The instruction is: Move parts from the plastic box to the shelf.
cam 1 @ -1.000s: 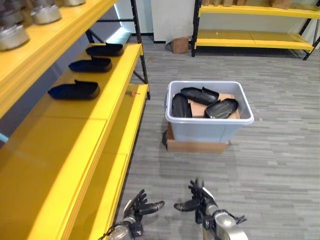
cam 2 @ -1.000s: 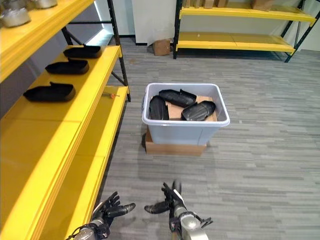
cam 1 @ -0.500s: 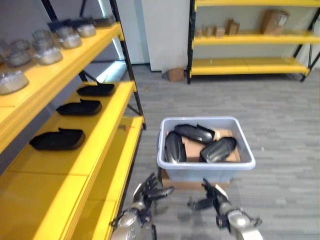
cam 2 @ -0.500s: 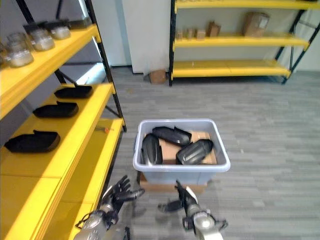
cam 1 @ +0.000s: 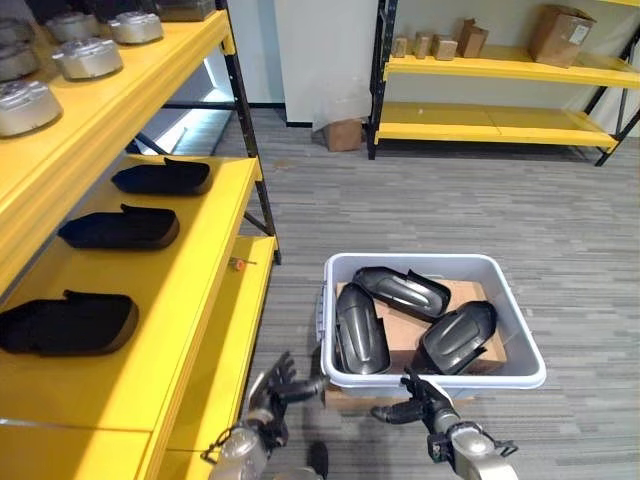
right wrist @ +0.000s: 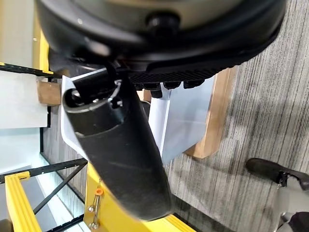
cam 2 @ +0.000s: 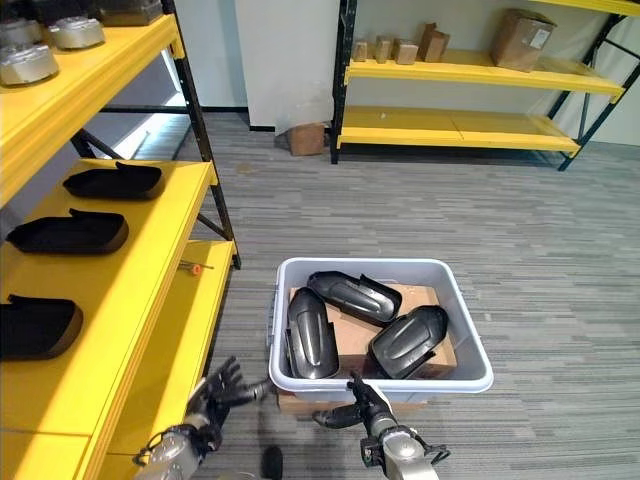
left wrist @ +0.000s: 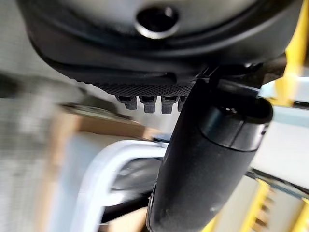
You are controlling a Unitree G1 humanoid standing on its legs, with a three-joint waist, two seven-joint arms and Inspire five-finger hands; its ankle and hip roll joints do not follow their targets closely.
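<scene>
A: Where do things stand?

B: The yellow shelf point(cam 1: 150, 330) on the robot's left already carries three black moulded parts point(cam 1: 120, 228). The pale plastic box point(cam 1: 520, 375) sits on the floor ahead on a flat cardboard base point(right wrist: 212, 121), with three more black parts inside on a cardboard sheet point(cam 1: 395, 325): one upright at the left point(cam 1: 360, 330), one across the back point(cam 1: 402, 290), one at the right point(cam 1: 455, 338).

A: And the hands?

B: Both hang low, just in front of the box's near wall, holding nothing. The left hand point(cam 1: 272, 385) has its fingers spread and loose; the right hand point(cam 1: 420, 400) is likewise relaxed, thumb out.

A: So the step in hand is the reach?

B: I'd judge so. To do it well, lift both hands over the rim before going in, not through the wall. The left part looks the easiest pick for the left hand, being nearest the shelf side. Grasp it across its narrow width, clear of the neighbouring parts.
</scene>
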